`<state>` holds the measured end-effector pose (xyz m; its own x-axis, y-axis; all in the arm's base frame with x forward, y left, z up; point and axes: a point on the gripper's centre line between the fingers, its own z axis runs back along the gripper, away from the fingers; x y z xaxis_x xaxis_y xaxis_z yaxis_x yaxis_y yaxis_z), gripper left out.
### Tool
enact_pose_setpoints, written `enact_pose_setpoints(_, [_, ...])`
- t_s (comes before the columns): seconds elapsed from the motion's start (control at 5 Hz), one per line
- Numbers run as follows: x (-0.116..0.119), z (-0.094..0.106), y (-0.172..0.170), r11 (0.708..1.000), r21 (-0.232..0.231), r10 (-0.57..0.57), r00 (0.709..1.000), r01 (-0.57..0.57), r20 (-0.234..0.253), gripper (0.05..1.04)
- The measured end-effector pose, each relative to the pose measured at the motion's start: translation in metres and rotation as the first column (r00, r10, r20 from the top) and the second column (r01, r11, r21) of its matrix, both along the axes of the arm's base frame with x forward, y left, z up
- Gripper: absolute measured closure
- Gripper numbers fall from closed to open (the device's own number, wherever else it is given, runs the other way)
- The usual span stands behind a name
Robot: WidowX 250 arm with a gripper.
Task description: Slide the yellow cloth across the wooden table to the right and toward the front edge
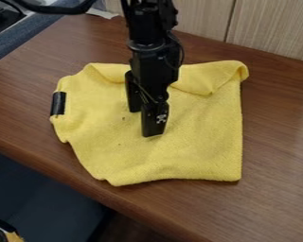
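The black gripper point(143, 123) hangs down over the middle of a yellow cloth point(198, 142), its two fingertips apart, one lower in the view than the other. Whether the tips touch the fabric I cannot tell. The cloth lies spread on the brown wooden table, with its upper edge folded over, most clearly at the upper right corner. Its left side and lower left edge are uneven. A small black piece point(58, 103) sits at the cloth's left edge.
Around the cloth is the wooden table point(277, 142), its front edge running from left down to the bottom. Light wood panels point(274, 28) stand behind. A grey-blue ledge point(34, 35) borders the upper left; a dark cable crosses above it.
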<state>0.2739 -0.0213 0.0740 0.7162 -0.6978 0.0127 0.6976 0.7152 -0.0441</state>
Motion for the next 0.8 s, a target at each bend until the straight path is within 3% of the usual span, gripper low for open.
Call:
enact_pose_setpoints(0.6, [0.007, 0.063, 0.006, 1.0, -0.029, 0.011, 0.994, -0.008, 0.111, 0.083])
enact_pose_setpoints(0.8, [0.008, 0.065, 0.007, 0.999, -0.031, 0.015, 0.993, -0.012, 0.117, 0.083])
